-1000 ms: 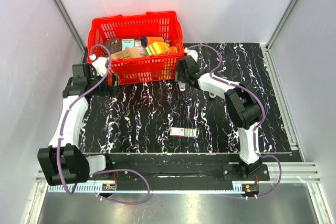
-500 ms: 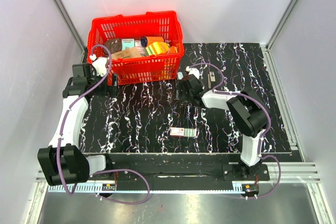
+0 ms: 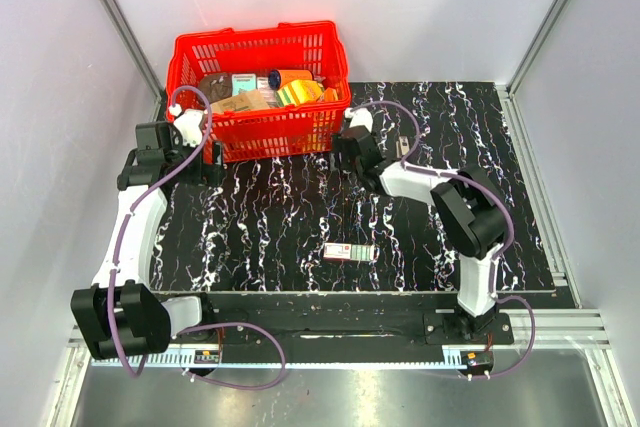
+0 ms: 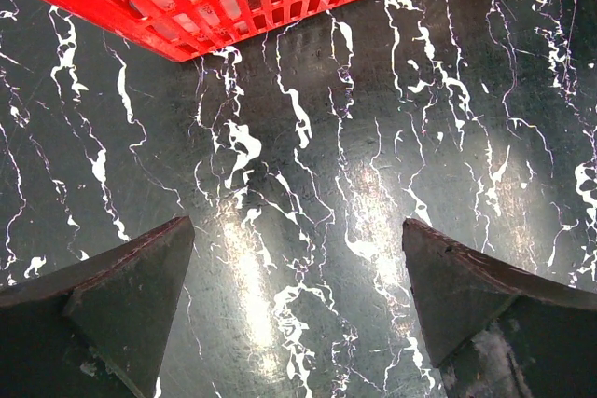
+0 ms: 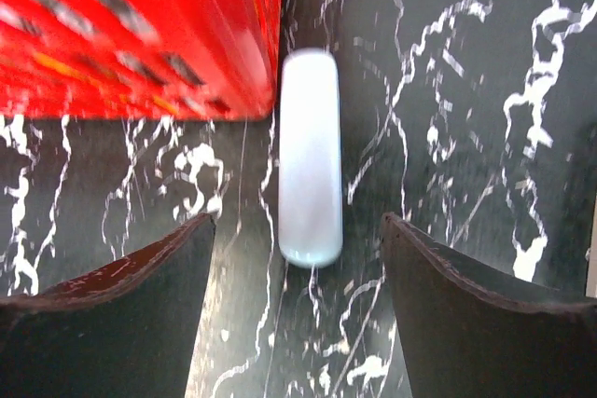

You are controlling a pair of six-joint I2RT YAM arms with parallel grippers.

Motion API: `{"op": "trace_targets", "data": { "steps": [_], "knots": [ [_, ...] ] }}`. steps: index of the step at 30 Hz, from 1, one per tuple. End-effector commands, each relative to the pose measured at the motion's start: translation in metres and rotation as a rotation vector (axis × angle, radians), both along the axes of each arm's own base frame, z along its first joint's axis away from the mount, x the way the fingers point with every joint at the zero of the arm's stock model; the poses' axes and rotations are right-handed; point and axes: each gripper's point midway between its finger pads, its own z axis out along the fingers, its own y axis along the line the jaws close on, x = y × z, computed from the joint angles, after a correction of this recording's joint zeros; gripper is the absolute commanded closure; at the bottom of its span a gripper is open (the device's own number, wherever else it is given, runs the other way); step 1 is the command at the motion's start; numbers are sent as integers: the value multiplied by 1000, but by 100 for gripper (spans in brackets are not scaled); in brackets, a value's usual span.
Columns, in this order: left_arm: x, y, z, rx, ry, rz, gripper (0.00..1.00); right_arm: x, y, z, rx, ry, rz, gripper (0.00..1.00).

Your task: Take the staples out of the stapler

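Note:
The stapler (image 5: 310, 160), a white elongated body, lies on the black marbled table right beside the red basket's front right corner. My right gripper (image 5: 298, 221) is open. The stapler's near end reaches in between its fingertips, with a gap on each side and no contact. In the top view the right gripper (image 3: 347, 150) points at that corner and the arm hides the stapler. No staples show. My left gripper (image 4: 298, 226) is open over bare table just in front of the basket's left end, and it appears as the left gripper (image 3: 205, 162) in the top view.
The red basket (image 3: 263, 132) with several packaged items stands at the back left. A small red and white box (image 3: 349, 252) lies mid-table near the front. A thin pale strip (image 3: 404, 144) lies right of the right wrist; I cannot tell what it is.
The right arm pulled back from the basket's corner, then swung toward it again, and its jaws opened wider. The left arm has not moved.

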Motion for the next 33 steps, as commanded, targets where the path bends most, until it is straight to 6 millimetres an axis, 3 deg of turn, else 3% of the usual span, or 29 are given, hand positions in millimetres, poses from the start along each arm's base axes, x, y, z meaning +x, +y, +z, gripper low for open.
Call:
{"op": "trace_targets", "data": {
  "steps": [1,12,21,25,29,33],
  "knots": [
    [3,7,12,31,-43,13,1,33,5,18,-82,-111,-7,24],
    [0,9,15,50,-58,9,1,34,1,-19,-146,-51,-26,35],
    [-2,8,11,44,-48,10,1,13,7,2,-136,-113,-16,69],
    [-4,8,11,42,-52,7,1,-8,18,5,-117,-101,8,74],
    [-4,7,13,42,-55,4,1,-42,49,12,-69,-80,60,73],
    [-7,5,11,39,-49,-9,1,-80,82,5,-52,-24,52,69]
  ]
}}
